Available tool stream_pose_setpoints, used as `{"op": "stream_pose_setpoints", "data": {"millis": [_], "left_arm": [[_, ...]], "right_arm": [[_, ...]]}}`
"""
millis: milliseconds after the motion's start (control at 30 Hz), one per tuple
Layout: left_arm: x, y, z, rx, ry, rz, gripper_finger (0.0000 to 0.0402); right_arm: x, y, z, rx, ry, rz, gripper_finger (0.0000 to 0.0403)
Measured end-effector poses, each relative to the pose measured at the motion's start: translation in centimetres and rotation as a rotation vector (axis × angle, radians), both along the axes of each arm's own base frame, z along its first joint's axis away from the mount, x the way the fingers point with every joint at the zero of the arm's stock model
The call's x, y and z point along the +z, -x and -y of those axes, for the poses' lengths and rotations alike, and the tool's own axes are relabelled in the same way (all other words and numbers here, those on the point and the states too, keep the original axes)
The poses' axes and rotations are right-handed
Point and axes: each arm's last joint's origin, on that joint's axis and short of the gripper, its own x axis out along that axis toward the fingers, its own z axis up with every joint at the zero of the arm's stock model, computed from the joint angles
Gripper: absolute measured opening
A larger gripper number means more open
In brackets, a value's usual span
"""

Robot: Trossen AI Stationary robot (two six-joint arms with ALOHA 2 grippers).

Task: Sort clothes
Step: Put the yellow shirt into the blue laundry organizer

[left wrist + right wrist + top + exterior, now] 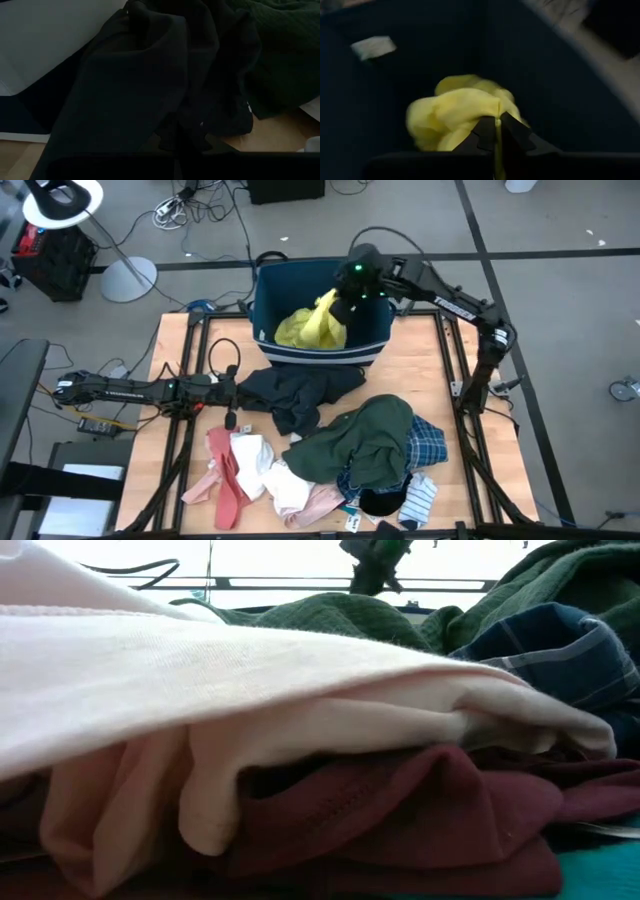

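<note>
We see the right hand point(496, 131) above the dark blue bin point(372, 330), its fingers pinched together on a fold of the yellow garment point(312, 325), which hangs from them into the bin. In the right wrist view the yellow cloth point(457, 115) bunches just ahead of the closed fingertips, against the bin's dark inner wall. The left hand point(232, 388) is held a little above the tabletop point(460, 480) just in front of the bin, clenched, at the edge of the black garment point(295, 395); we cannot tell whether it grips that cloth. The remaining clothes lie in front of the bin: the dark green garment point(370, 442), the blue plaid piece point(428, 442), and the pink and white items point(250, 470).
</note>
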Motion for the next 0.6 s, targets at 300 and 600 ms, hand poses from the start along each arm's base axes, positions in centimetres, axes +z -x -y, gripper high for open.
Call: {"op": "stream_pose_setpoints", "data": {"millis": [300, 600], "left_arm": [[0.0, 0.0, 0.0, 0.0, 0.0, -0.001, 0.0011], [0.0, 0.0, 0.0, 0.0, 0.0, -0.001, 0.0011]], "right_arm": [[-5.2, -3.3, 1.5, 0.012, -0.104, -0.126, 0.0033], [-5.2, -3.0, 1.4, 0.011, -0.111, -0.147, 0.0103]]}}
